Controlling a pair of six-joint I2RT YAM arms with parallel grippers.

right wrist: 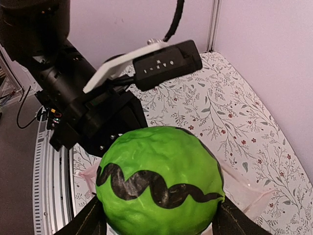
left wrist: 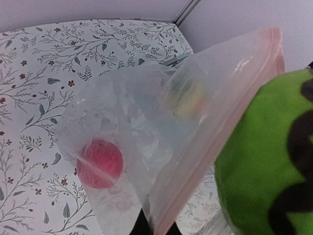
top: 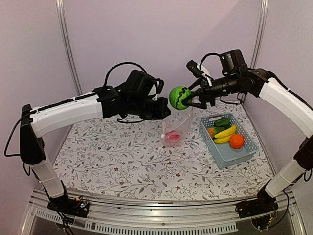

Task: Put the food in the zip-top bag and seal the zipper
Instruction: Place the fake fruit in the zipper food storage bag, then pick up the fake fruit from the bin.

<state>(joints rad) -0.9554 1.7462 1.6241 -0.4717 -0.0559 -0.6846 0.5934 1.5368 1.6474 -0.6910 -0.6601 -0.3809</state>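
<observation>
On the right of the floral table point(top: 122, 161), a blue basket point(top: 221, 152) holds a pepper point(top: 222, 122), banana point(top: 225, 132) and orange point(top: 236, 141). Just left, the clear zip-top bag point(top: 182, 122) hangs with a red-pink fruit point(top: 171, 137) inside. The left gripper point(top: 165, 110) pinches its pink zipper point(left wrist: 210, 152) edge. Above the mouth, the right gripper point(top: 191, 99) clamps a green striped melon point(top: 178, 97). Loading is under way. Next, the melon likely needs lowering through the opening before release.

Both raised arms reach inward, left gripper point(top: 165, 111) pinching the zip-top bag point(top: 179, 128), right gripper point(top: 191, 99) clamped around the melon point(top: 178, 97)
</observation>
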